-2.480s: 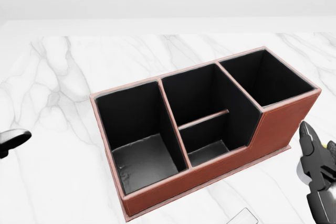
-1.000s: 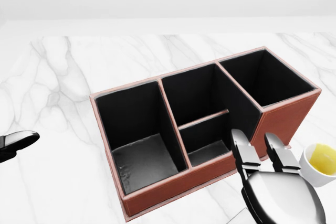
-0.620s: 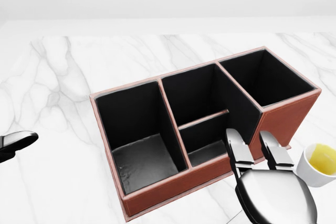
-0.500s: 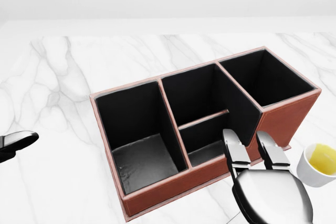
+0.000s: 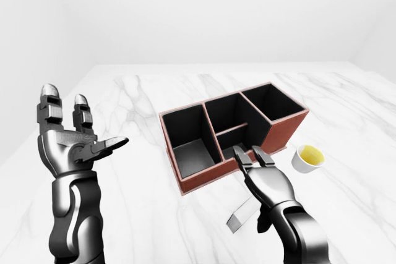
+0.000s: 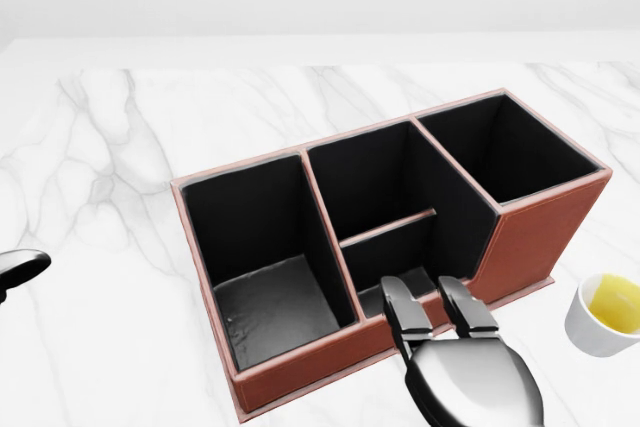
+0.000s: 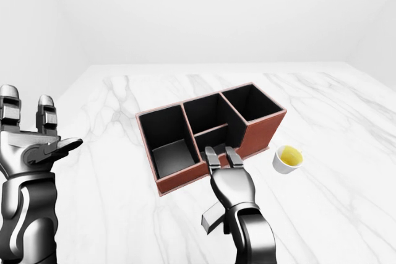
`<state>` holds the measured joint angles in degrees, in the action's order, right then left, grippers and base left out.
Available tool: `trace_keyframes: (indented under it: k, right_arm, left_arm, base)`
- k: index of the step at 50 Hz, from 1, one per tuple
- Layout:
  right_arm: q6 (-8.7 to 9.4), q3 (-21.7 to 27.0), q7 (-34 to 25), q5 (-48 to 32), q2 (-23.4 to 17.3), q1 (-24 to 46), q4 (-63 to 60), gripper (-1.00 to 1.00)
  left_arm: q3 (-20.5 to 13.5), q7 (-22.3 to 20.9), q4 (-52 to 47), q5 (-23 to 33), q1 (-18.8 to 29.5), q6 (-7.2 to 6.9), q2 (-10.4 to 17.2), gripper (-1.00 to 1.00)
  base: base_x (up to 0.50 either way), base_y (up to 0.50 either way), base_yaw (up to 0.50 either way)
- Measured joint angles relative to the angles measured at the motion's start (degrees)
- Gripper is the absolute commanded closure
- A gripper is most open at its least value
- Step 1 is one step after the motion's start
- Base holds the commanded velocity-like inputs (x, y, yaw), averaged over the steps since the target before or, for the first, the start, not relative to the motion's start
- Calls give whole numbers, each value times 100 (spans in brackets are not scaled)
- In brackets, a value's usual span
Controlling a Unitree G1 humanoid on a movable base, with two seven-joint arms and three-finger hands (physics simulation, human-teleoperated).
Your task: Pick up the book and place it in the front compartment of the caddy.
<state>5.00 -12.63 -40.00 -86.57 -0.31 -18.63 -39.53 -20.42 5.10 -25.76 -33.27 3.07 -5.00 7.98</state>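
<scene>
Hovering right hand (image 5: 255, 157) (fingers open, empty) at caddy (image 5: 232, 129) edge; left hand (image 5: 68, 138) open | book (image 5: 242, 214) flat

The right hand (image 6: 437, 313) hovers open-fingered in front of the caddy (image 6: 390, 237) beside a cup (image 6: 606, 313).

A white marble counter (image 5: 154, 91) with soft grey veins fills most of the left-eye view and runs out of it at the bottom and on the right. Its far edge lies straight across the upper part of that view. Behind it stand plain white walls (image 5: 204, 10), which meet in faint corners near the view's left and right sides. The light is even and soft.
</scene>
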Motion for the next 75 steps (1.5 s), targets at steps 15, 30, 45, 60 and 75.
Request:
trace_keyframes:
  k: [15, 30, 45, 60, 75]
  right_arm:
    - [0, 369, 0, 845, -246, 35, 852, -100]
    - [0, 329, 0, 954, -276, 46, 1128, -99]
    - [2, 74, -2, 899, -324, 0, 1126, 100]
    - [0, -130, 0, 968, -368, -27, 1073, 100]
    - [0, -256, -1, 439, -274, 67, 408, 100]
  left_arm:
    - [-16, 26, -135, -6, -30, 0, -24, -100]
    - [7, 13, -56, 24, 11, 0, -25, -100]
    - [71, -54, 229, 94, 81, 0, -15, -100]
    - [203, -182, 695, 226, 165, 0, -26, -100]
    - [182, -127, 255, 175, -19, 0, -75, -100]
  base:
    - [0, 0, 0]
    - [0, 0, 0]
    - [0, 0, 0]
    - [0, 0, 0]
    - [0, 0, 0]
